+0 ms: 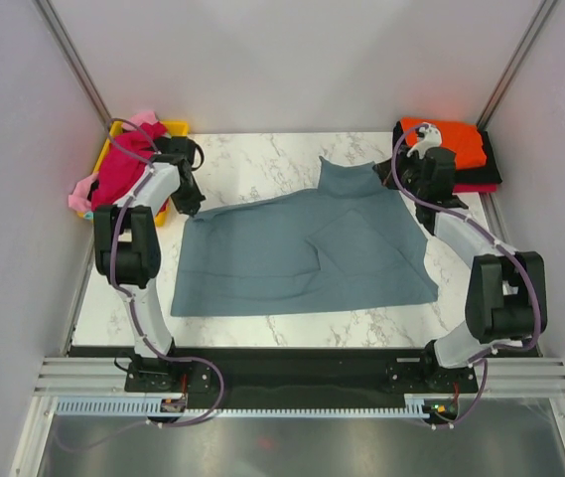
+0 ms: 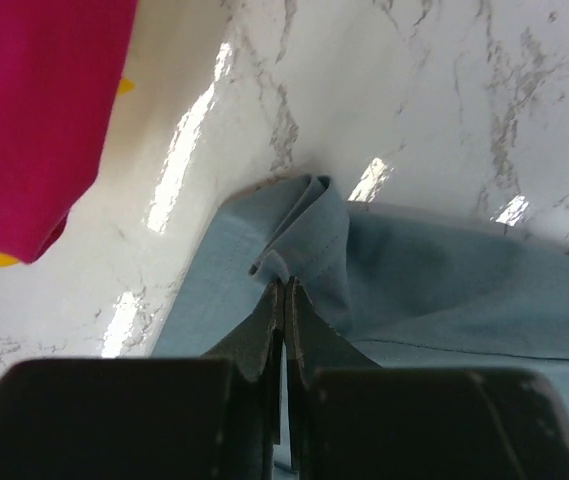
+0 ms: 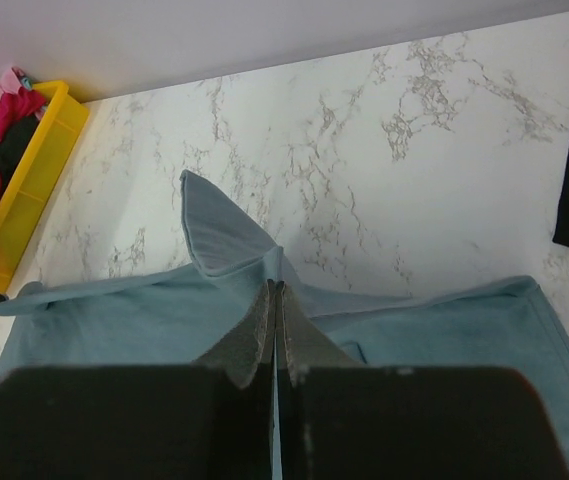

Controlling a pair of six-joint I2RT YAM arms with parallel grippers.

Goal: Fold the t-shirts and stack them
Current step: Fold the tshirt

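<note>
While the slate blue-grey t-shirt (image 1: 302, 253) lies spread over the middle of the marble table (image 1: 262, 159), I hold it at two places along its far edge. Most of the cloth is flat. One layer is folded over near the centre, and a flap juts out toward the back wall.

My left gripper (image 2: 282, 285) sits at the shirt's far-left corner. Its fingers are pressed almost together, with only a sliver between them, and a bunched fold of the hem is pinched at their tips. My right gripper (image 3: 275, 285) is at the far-right part of the same edge, its fingers just as tightly closed on the fabric. The cloth rises there into a pointed peak just beyond the fingertips.

Off to my left, at the table's far-left corner, a magenta shirt (image 1: 123, 169) is heaped in the yellow tray (image 1: 176, 127). It spills over the tray's rim, close to my left wrist. A pink shirt (image 1: 83, 191) hangs over the tray's outer side.

At the far-right corner, an orange shirt (image 1: 451, 139) lies on top of a stack. A black shirt (image 1: 491, 159) is beneath it, and a strip of a red shirt (image 1: 476, 187) shows at the near edge. That stack lies just beyond my right wrist and is apart from the blue-grey cloth.
</note>
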